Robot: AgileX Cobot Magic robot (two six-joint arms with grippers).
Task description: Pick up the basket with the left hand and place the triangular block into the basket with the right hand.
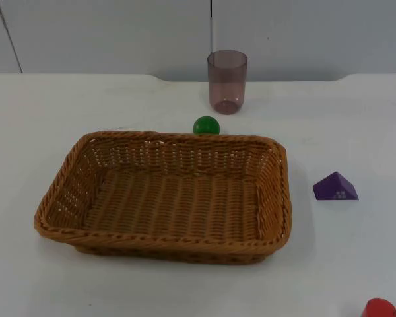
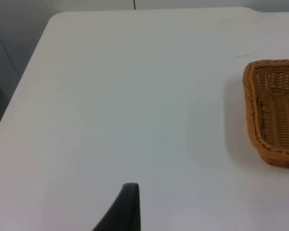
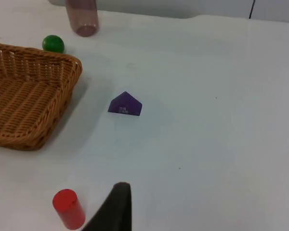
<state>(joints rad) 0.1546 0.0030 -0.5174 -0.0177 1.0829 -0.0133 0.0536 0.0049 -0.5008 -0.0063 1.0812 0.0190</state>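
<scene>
An empty brown wicker basket [image 1: 178, 137] sits on the white table, left of centre. The purple triangular block [image 1: 335, 187] lies on the table to the basket's right, a short gap away. In the left wrist view, my left gripper [image 2: 127, 207] hangs over bare table, well apart from one end of the basket [image 2: 253, 110]. In the right wrist view, my right gripper [image 3: 116, 206] is above the table with the purple block [image 3: 125, 104] some way ahead of it and the basket [image 3: 72, 72] off to one side. Neither gripper touches anything.
A translucent purple-brown cup [image 1: 227, 81] stands at the back near the wall. A green ball [image 1: 206, 125] rests just behind the basket's far rim. A red cylinder [image 1: 379, 308] stands at the front right, close beside my right gripper [image 3: 67, 208].
</scene>
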